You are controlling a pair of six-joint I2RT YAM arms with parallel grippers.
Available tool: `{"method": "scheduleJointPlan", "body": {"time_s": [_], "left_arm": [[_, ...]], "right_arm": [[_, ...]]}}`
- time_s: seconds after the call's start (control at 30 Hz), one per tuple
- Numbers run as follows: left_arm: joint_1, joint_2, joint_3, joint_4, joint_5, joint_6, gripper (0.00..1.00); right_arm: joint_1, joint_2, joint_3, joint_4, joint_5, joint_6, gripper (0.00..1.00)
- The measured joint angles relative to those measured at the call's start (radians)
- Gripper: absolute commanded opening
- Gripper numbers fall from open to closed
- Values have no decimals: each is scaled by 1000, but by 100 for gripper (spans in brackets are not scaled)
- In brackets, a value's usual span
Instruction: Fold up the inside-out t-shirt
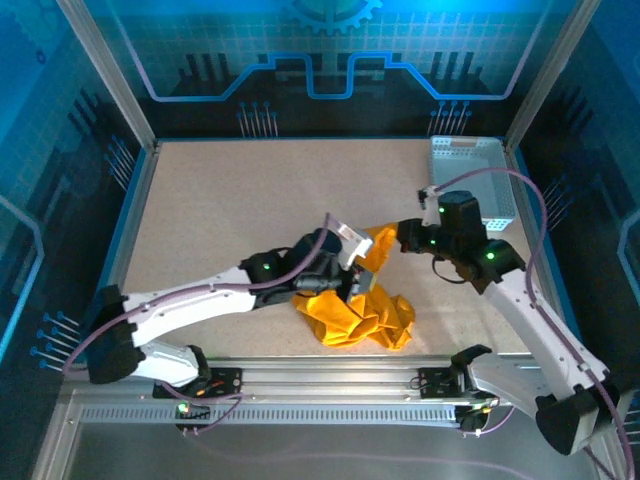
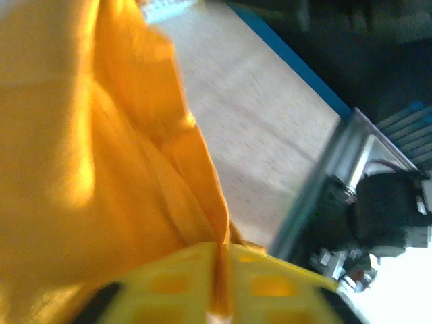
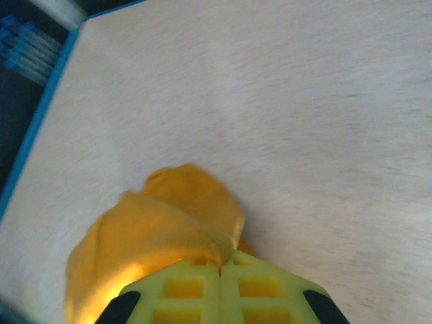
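Observation:
The orange-yellow t-shirt [image 1: 365, 305] lies bunched near the table's front middle, part of it lifted between the two arms. My left gripper [image 1: 350, 272] is slightly open around a fold of the t-shirt [image 2: 101, 169], which hangs from between its yellow fingers [image 2: 270, 283]. My right gripper [image 1: 392, 238] is shut on another edge of the t-shirt [image 3: 155, 229], the fabric pinched where its yellow-green fingers [image 3: 263, 290] meet. The cloth drapes from both grippers above the table.
A pale perforated plastic basket [image 1: 470, 180] stands at the back right corner. Blue rails border the wooden table [image 1: 220, 200]. The aluminium frame [image 1: 330, 385] with the arm bases runs along the front edge.

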Motion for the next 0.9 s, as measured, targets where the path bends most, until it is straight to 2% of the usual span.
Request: {"method": "scheduleJointPlan", "body": {"time_s": [0.07, 0.1, 0.17, 0.23, 0.3, 0.4, 0.5, 0.7, 0.77, 0.9], "left_arm": [[-32, 37, 33, -18, 5, 2, 49], [-37, 40, 42, -31, -11, 1, 53], [-18, 20, 32, -58, -56, -10, 57], [46, -42, -29, -68, -84, -42, 57], [161, -118, -109, -98, -101, -85, 58], [324, -158, -165, -161, -134, -140, 69], [389, -137, -177, -208, -149, -178, 71], [473, -47, -238, -190, -135, -246, 60], [482, -13, -251, -170, -120, -259, 59], [482, 36, -252, -121, -90, -264, 48]], "right_arm": [[-70, -26, -12, -34, 37, 3, 0], [-103, -38, -28, -42, 50, 6, 0], [-143, -59, -79, -42, 61, 14, 0], [-164, -74, -144, -42, 58, 22, 0], [-173, -77, -197, -42, 50, 31, 0], [-174, -77, -234, -40, 47, 43, 0], [-179, -77, -237, -29, 47, 51, 0], [-186, -88, -238, -11, 47, 61, 0], [-187, -96, -238, -10, 45, 61, 0], [-192, -99, -239, -3, 33, 61, 0]]}}
